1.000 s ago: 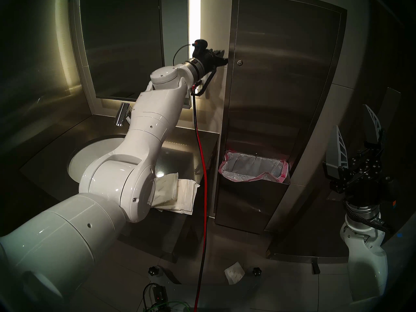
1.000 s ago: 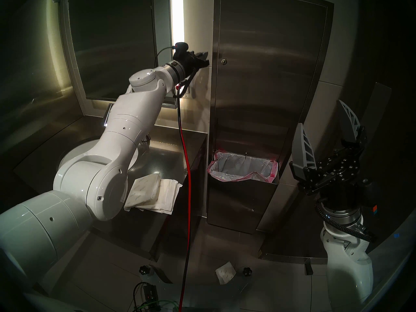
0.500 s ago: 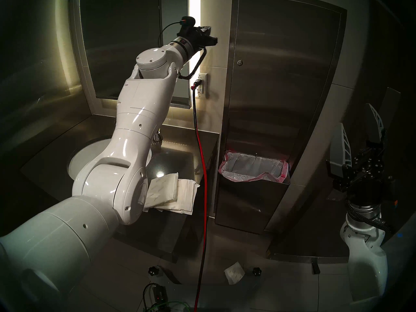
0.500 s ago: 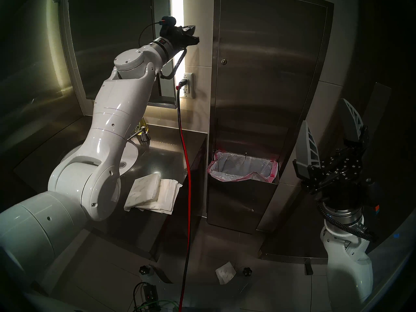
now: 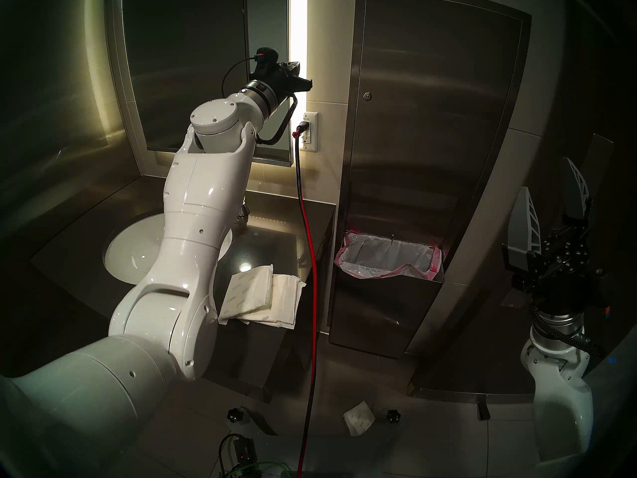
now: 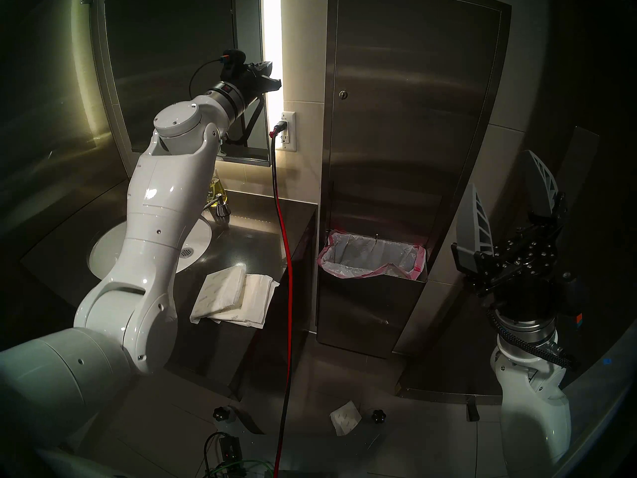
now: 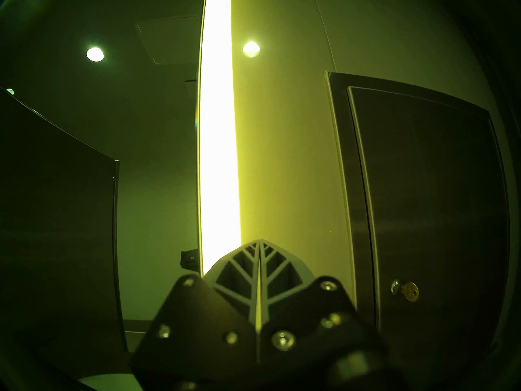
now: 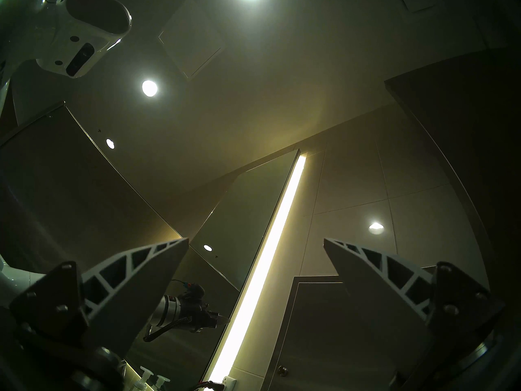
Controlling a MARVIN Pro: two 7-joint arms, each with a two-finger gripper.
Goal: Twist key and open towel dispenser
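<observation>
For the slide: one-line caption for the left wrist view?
Left gripper shut and empty, facing the wall light strip; key in the closed towel dispenser door at right.

A dim washroom, lit mainly by a bright vertical light strip [image 5: 298, 29] on the pale tiled wall [image 5: 331, 146]. Left of the strip hangs a dark mirror [image 5: 186, 70]; just right of its lower end sits a white wall outlet [image 5: 309, 131] with a red and black cable [image 5: 310, 260] plugged in. Below the mirror, a dark countertop [image 5: 269, 239] holds a round white sink [image 5: 134, 253] and folded paper towels [image 5: 265, 296]. The floor [image 5: 431, 442] is grey tile. Round ceiling lights [image 8: 149, 88] glow overhead.
</observation>
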